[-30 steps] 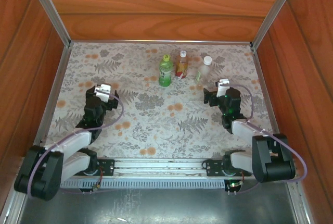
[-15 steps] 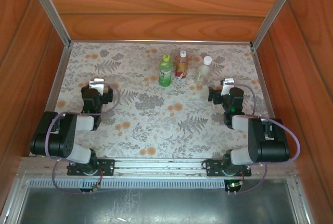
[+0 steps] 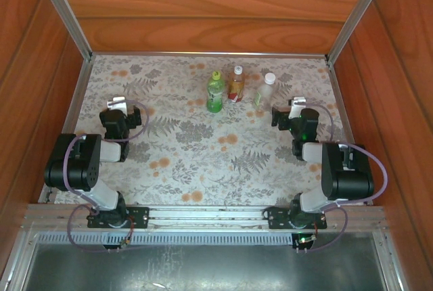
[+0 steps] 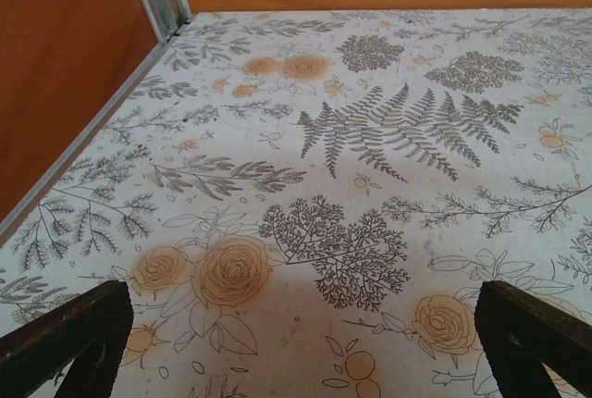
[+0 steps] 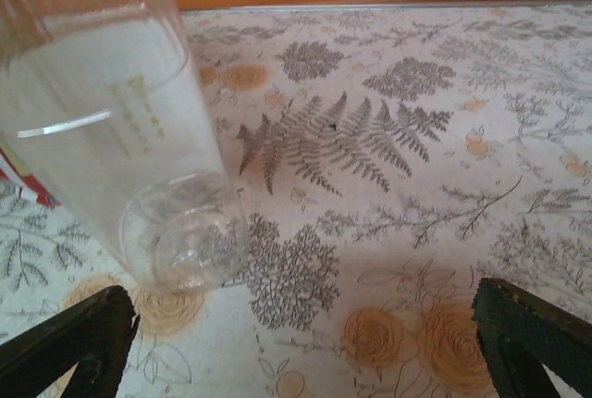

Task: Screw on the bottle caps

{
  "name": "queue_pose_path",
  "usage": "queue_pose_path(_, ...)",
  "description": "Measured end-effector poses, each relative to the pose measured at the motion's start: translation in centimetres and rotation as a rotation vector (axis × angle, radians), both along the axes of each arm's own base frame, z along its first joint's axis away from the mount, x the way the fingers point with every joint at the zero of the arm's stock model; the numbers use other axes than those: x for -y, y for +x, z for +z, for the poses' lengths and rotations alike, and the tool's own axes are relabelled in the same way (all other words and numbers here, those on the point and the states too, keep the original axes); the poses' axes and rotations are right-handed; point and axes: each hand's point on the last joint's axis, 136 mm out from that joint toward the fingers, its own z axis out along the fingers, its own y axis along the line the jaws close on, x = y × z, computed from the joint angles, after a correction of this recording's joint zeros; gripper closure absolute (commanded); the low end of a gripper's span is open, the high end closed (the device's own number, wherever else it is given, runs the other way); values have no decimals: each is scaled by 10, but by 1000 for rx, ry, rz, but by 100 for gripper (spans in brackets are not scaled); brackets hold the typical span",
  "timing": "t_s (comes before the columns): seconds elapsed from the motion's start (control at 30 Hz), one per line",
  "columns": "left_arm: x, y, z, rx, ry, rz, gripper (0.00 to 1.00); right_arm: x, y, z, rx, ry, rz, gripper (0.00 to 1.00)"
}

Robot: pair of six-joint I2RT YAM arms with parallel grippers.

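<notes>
Presently, left gripper point(image 4: 301, 333) and right gripper point(image 5: 301, 333) are spread, empty; clear bottle point(image 5: 111, 139) is best steadied while cap point(image 3: 270, 77) is twisted.

Three small plastic bottles stand upright in a loose row, each with a cap on top.

The green plastic bottle point(image 3: 215, 95) carries a yellow-green round cap point(image 3: 216, 74). Just to its right and slightly farther back stands the bottle of reddish-amber liquid point(image 3: 235, 88), topped by a pale round cap point(image 3: 238, 70). Farther right of the green bottle, past a gap, is the clear plastic bottle point(image 3: 264, 95) with a white round cap point(image 3: 270, 77), a see-through base and a whitish label. How tightly the caps sit cannot be told.
</notes>
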Motion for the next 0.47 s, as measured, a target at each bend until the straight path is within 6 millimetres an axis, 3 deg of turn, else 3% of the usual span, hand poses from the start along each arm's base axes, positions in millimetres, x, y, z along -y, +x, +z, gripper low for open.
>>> queue_pose_path(0.47, 0, 0, 0, 3, -11, 6, 0, -3, -1, -2, -16, 12, 17, 0)
